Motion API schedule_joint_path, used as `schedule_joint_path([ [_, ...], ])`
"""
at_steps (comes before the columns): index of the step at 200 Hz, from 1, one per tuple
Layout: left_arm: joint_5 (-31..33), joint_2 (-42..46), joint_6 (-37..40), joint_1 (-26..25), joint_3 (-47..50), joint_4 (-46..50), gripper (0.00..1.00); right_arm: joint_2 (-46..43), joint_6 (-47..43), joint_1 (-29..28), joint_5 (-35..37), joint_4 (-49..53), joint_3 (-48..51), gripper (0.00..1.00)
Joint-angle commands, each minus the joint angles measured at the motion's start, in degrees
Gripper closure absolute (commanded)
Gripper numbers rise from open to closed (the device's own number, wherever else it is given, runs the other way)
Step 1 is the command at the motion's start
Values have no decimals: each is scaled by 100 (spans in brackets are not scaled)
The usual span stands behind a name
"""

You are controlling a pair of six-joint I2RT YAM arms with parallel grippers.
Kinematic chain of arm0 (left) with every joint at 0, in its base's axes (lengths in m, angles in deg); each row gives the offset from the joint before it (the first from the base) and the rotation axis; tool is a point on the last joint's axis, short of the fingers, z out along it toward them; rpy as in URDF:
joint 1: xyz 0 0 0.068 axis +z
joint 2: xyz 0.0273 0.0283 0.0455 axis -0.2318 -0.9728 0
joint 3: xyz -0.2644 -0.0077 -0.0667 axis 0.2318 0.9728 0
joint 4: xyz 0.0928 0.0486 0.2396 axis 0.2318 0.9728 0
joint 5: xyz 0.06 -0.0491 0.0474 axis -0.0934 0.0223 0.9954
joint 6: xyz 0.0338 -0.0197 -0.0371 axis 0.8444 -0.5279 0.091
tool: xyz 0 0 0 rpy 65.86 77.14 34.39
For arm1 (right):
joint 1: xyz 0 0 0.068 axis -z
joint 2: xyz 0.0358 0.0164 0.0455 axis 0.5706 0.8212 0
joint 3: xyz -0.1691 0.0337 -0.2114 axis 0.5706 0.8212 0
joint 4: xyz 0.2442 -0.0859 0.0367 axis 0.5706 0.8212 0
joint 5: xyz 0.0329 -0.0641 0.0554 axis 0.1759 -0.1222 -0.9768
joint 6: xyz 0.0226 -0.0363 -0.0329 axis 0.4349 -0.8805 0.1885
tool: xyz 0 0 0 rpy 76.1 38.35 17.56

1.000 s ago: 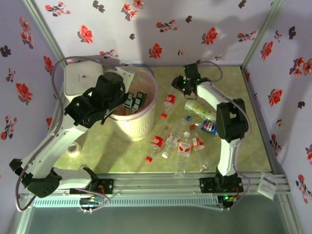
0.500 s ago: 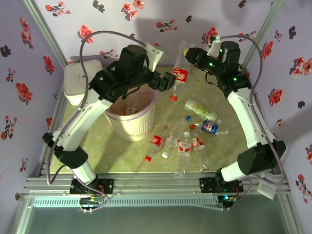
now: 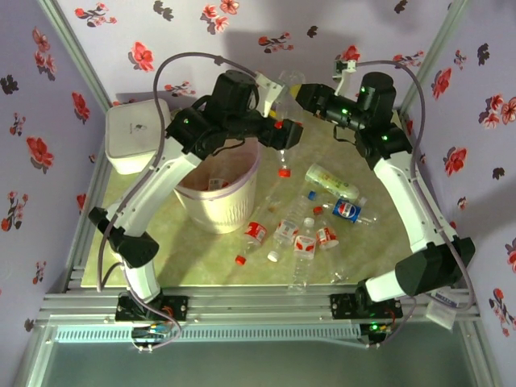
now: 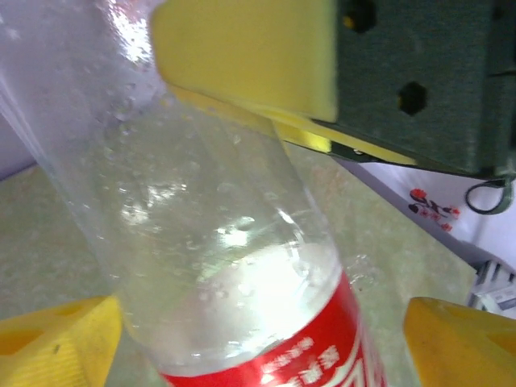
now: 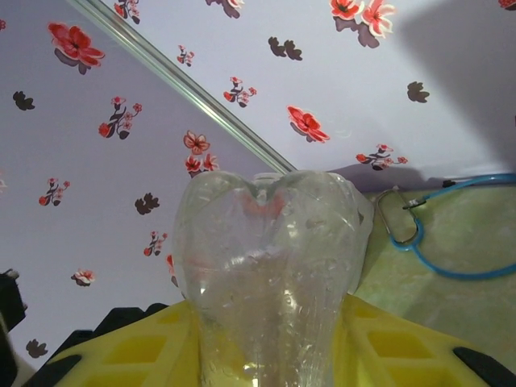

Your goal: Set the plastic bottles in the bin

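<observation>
We find the bottle (image 4: 218,242) clamped by the right gripper (image 5: 270,326) near the bin (image 3: 234,211), base toward the back wall (image 5: 363,97). The left gripper (image 4: 258,343) gapes wide around its red label (image 4: 298,359), lettering unreadable.

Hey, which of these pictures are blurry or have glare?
Left wrist: bottle close, soft-focused, white glare on its clear side. Right wrist: bottle fairly sharp, wall crisp. Top: even light, dark shadows on the back wall.
</observation>
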Motion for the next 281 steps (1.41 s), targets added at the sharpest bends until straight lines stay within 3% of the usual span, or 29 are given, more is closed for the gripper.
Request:
schedule_joint_path([
  [1, -217, -96, -116, 53, 91, -325, 17, -139, -71, -56, -139, -236, 37, 61],
  [68, -184, -248, -126, 194, 88, -417, 49, -170, -21, -63, -95, -554, 129, 62],
  [98, -181, -313, -143, 314, 140, -494, 57, -90, -23, -74, -60, -635, 191, 58],
  [120, -181, -345, -174, 396, 169, -575, 59, -75, -178, -69, 70, -421, 155, 44],
  [142, -192, -349, -195, 468, 170, -651, 60, -104, -557, -25, 394, 167, -27, 19],
  [154, -188, -342, -195, 499, 164, -680, 60, -154, -737, 48, 658, 516, -82, 13],
  [215, -179, -30, 167, 781, -199, -249, 61, -693, -1138, 700, 1491, 1401, 419, 9],
  [281, -131, 1245, 594, 1688, 335, 917, 64, -969, -2047, 771, 2574, 2738, 898, 9],
])
